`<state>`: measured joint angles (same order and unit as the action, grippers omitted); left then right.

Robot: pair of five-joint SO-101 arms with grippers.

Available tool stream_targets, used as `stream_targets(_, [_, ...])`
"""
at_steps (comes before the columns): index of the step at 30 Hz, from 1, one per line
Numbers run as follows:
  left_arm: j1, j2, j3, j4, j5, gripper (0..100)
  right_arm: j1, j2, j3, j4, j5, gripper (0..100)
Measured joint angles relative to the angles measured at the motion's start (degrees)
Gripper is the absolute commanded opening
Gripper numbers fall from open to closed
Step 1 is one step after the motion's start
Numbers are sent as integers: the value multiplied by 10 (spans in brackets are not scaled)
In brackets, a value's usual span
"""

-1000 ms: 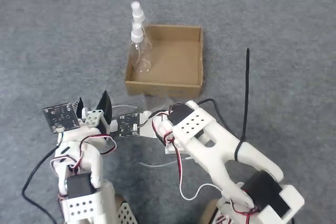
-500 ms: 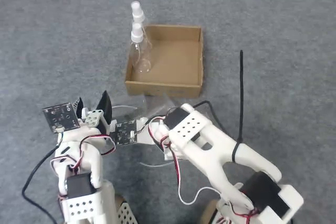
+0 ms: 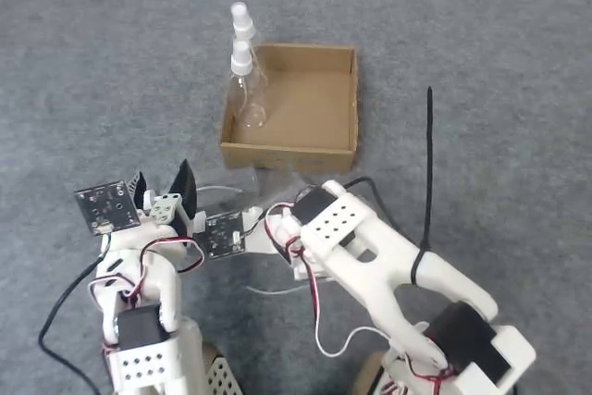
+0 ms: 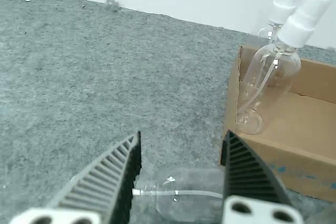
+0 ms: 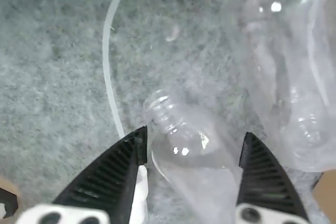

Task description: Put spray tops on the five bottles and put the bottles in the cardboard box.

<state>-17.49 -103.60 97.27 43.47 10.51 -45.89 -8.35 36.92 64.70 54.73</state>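
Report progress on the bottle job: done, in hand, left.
Done: one capped bottle stands in the cardboard box, with a second capped bottle just behind it. In hand: one bottle is gripped. The right gripper holds an uncapped bottle lying on the carpet, and the open left gripper flanks another clear bottle. Left: a top on the bare neck, then boxing the loose bottles.
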Motion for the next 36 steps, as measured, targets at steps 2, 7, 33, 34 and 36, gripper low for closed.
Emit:
stream_targets(2, [0,0,0,0,0,233,5,0,0,0,4,239])
stream_targets(7, [0,0,0,0,0,233,8,0,0,-4,4,238])
stream_targets(33, [0,0,0,0,0,233,8,0,0,-47,-347,238])
stream_targets(34, [0,0,0,0,0,233,8,0,0,-47,-358,238])
stream_targets(36, [0,0,0,0,0,233,8,0,0,-47,-373,238])
